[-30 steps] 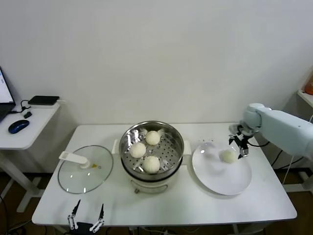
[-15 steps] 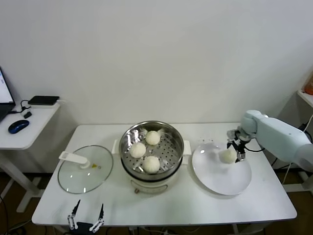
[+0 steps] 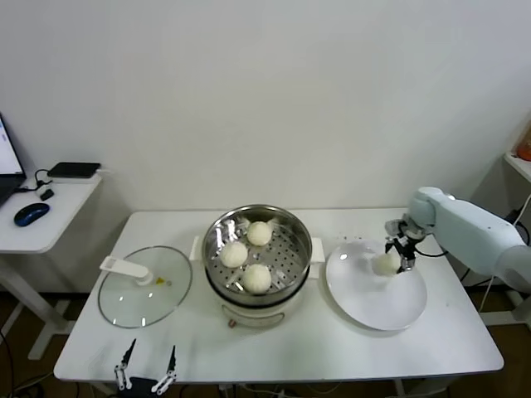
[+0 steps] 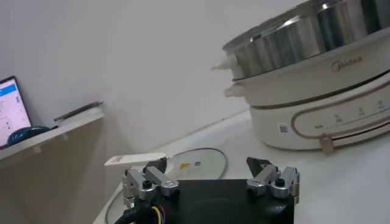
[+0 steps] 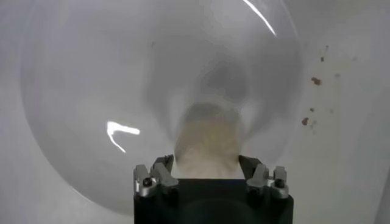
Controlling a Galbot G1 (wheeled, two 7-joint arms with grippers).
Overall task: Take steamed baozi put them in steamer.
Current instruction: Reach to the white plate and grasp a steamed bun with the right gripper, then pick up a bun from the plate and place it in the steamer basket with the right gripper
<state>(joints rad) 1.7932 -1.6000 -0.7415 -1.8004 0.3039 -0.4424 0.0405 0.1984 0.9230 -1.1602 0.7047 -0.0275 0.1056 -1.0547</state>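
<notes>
Three steamed baozi (image 3: 257, 278) lie on the perforated tray of the steel steamer (image 3: 303, 249) at the table's middle. A fourth baozi (image 3: 385, 262) sits at the far part of the white plate (image 3: 373, 303) to the steamer's right. My right gripper (image 3: 393, 259) is down over it. In the right wrist view the gripper (image 5: 205, 161) has a finger against each side of this baozi (image 5: 207, 140), low over the plate (image 5: 91, 91). My left gripper (image 3: 148, 366) is parked open and empty at the table's front left edge.
A round glass lid (image 3: 145, 286) with a white handle lies flat left of the steamer; it also shows in the left wrist view (image 4: 195, 164), with the steamer (image 4: 317, 42) beyond. A side desk (image 3: 50, 203) with a mouse stands at the far left.
My right gripper has come down and leftward from the plate's far edge onto the lone baozi and is starting to close around it. The left arm has not moved.
</notes>
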